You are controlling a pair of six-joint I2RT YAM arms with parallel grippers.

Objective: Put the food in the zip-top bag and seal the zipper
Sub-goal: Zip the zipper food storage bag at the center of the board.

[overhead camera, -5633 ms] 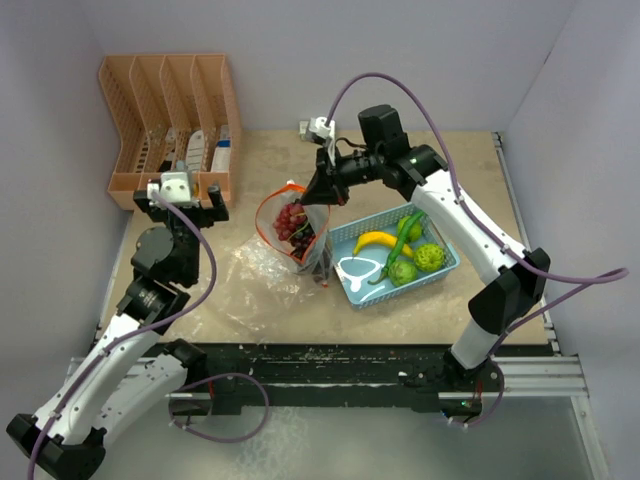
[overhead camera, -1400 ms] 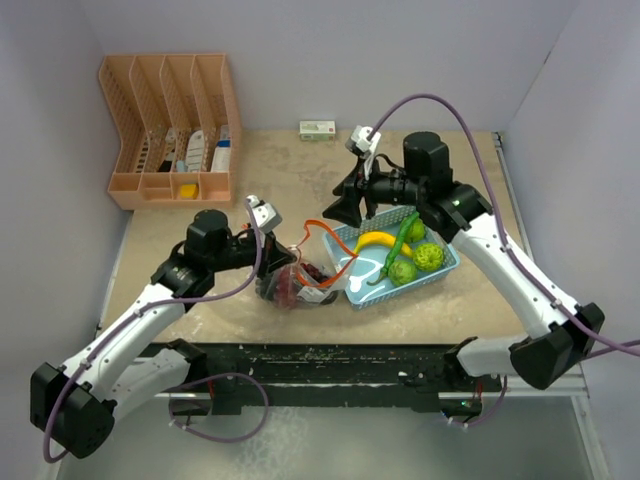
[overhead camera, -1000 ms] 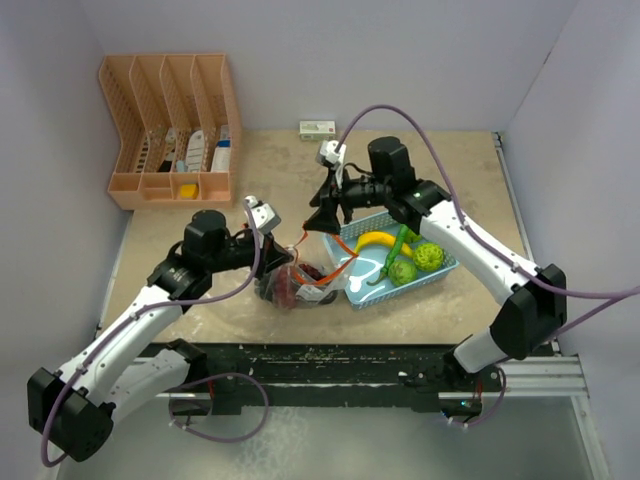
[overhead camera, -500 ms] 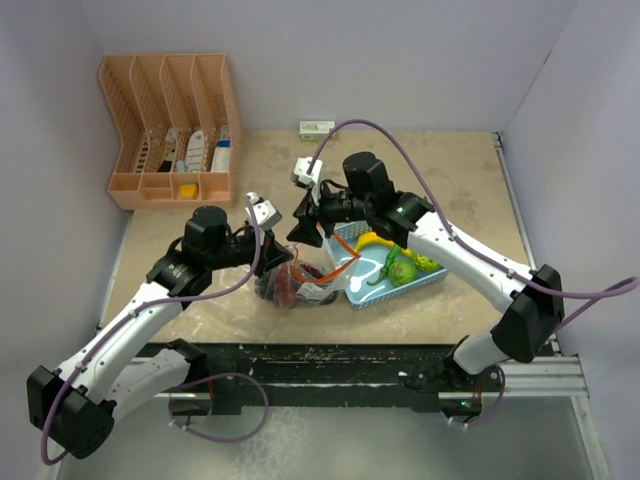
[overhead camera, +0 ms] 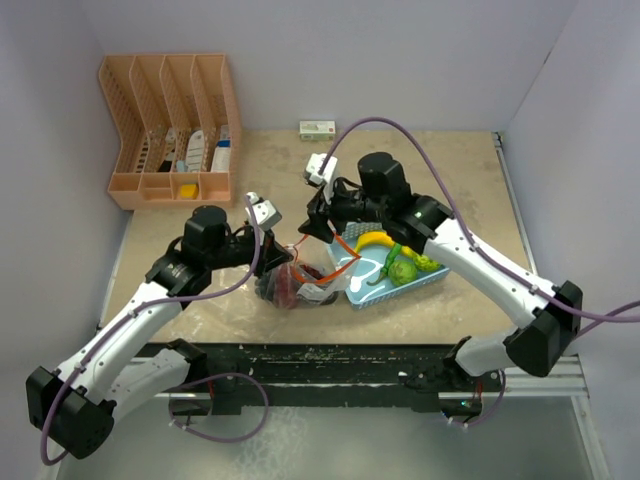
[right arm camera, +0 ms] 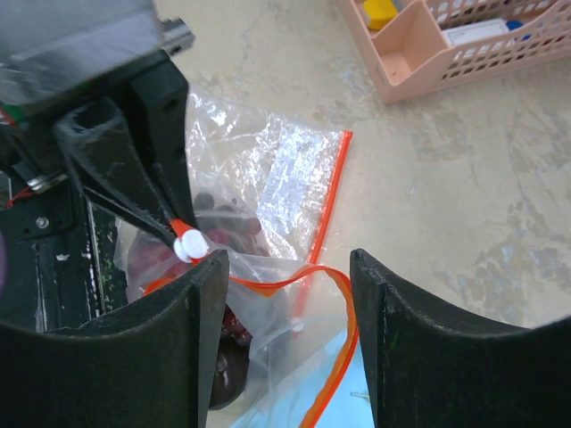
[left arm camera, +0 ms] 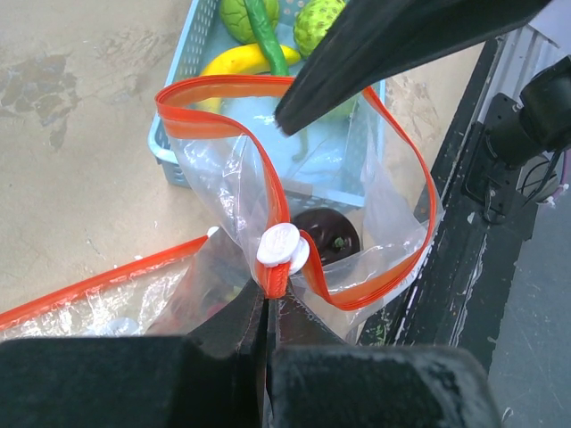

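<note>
The zip-top bag lies on the table left of the basket, its mouth pulled open into a loop. The orange-red zipper rings that mouth, with a white slider at its near end. My left gripper is shut on the zipper just below the slider. Dark red grapes and a dark round fruit sit inside the bag. My right gripper hangs open over the mouth, with the zipper loop between its fingers, which do not touch it. Banana, green pepper and a round green fruit lie in the basket.
The light-blue basket touches the bag's right side. A second flat clear plastic sheet with an orange strip lies left of the bag. A peach organiser rack stands back left, a small box at the back. The black table edge runs close by.
My right gripper has barely moved from the bag's mouth, its jaws now open. The left gripper has come down to the bag and closed on the zipper end.
</note>
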